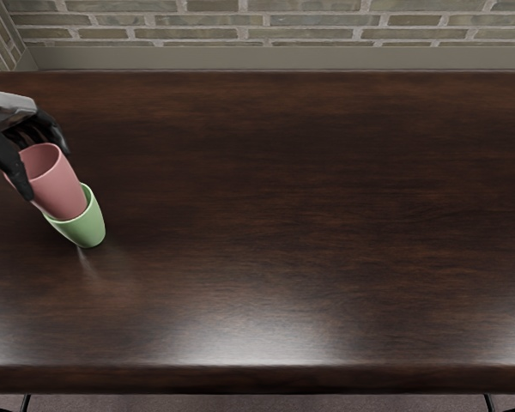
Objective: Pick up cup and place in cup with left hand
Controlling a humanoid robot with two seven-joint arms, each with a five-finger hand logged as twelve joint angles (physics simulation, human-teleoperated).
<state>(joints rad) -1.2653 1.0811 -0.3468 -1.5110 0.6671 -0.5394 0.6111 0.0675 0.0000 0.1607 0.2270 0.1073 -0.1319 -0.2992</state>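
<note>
Pink cup (60,187): it's sitting partway inside the green cup (87,227), with its lower end going down past the rim; most of it is still showing above the green one, and its bottom is hiding in there, so I can't tell how deep it's reaching.
Tilt: the pink one is leaning up and over toward the left side of the view from the green cup; its open mouth is facing up.
Left hand (36,127): it's coming in from the left, above the green cup and over on its far left side; it's bending around the top of the pink cup in a partly closed grip, so yeah, it's having hold of that one.
Thumb (15,170): it's lying along the left side of the pink cup, pointing down toward the green cup.
Fingers (55,132): they're curling over the far side of the pink rim, up beyond the green cup; how hard they're pressing, I can't tell.
Green cup: it's standing on the dark wood table (283,197), and its rim is wrapping around the pink cup.
Brick wall (326,21): it's running along behind the table, well apart from the green cup on the far side.
Shine: it's glowing on the wood nearer the front than the green cup, mostly over to its right.
</note>
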